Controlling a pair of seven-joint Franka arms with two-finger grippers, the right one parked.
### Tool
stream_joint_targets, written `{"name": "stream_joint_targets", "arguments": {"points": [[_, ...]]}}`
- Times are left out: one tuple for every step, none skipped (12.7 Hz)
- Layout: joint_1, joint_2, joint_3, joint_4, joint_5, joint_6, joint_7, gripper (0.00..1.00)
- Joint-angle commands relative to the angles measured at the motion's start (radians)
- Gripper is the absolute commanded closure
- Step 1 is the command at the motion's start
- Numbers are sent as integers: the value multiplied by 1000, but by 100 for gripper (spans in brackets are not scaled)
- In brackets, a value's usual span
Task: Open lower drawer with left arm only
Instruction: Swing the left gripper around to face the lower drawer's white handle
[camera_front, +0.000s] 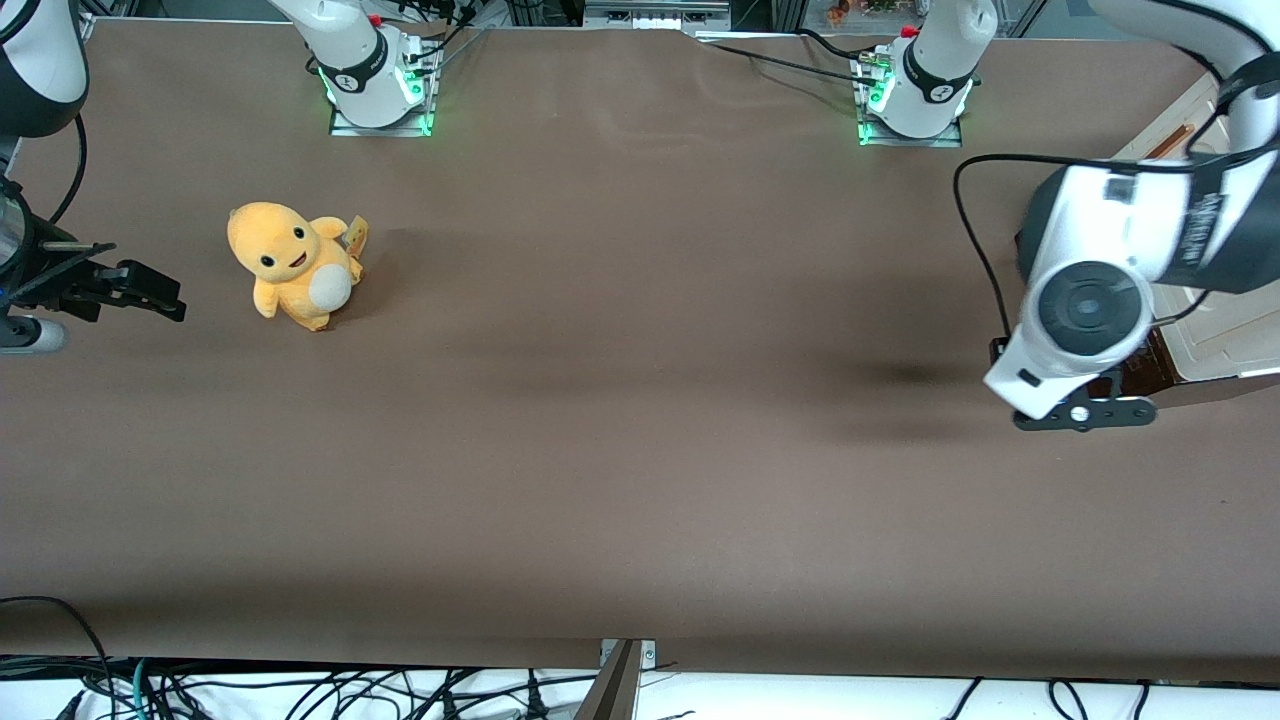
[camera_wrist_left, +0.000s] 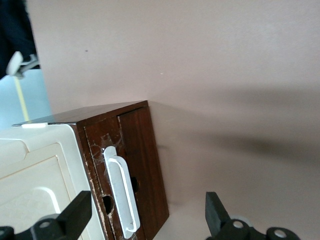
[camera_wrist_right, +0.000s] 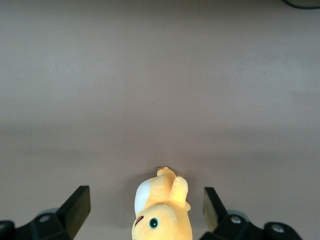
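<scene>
Dark brown wood marks the lower drawer (camera_wrist_left: 142, 170), which sits closed in a small cabinet (camera_front: 1215, 330) at the working arm's end of the tabletop (camera_front: 640, 400). Its white bar handle (camera_wrist_left: 121, 192) runs along the drawer front; I see both ends fixed to the wood and a gap under the bar. The cream panel (camera_wrist_left: 37, 175) is the cabinet's top, meeting the drawer face at an edge.

My left arm (camera_front: 1110, 270) hangs over that end of the tabletop, its wrist covering most of the cabinet in the front view. The gripper (camera_wrist_left: 149, 212) is close in front of the drawer face but not touching it. The jaws stand spread wide with nothing between them. In the left wrist view the handle falls inside the span of the 2 fingers (camera_wrist_left: 75, 212), nearer 1 finger than the other, and the line joining the fingers crosses the bar's long axis roughly square.

My judgement: the grasp is not yet made. The coming move turns on pushing straight toward the drawer face with a slight sideways correction to centre the bar, then closing across its width. Drifting toward the cream panel risks catching the cabinet edge instead.
</scene>
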Motion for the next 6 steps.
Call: {"name": "stream_joint_targets", "arguments": {"points": [[-2,-10,-14,-67,100,-4,-70,0],[-1,-7,-34,-87,139,-4,-96,0],[-1,-6,-40,-113,172,-4,-138,0],[-1,-6,-46,-133,194,-4,-176,0],[-2,-3,-48,-153,220,-4,-211,0],[-2,2,-57,-173,245,-4,-240,0]]}}
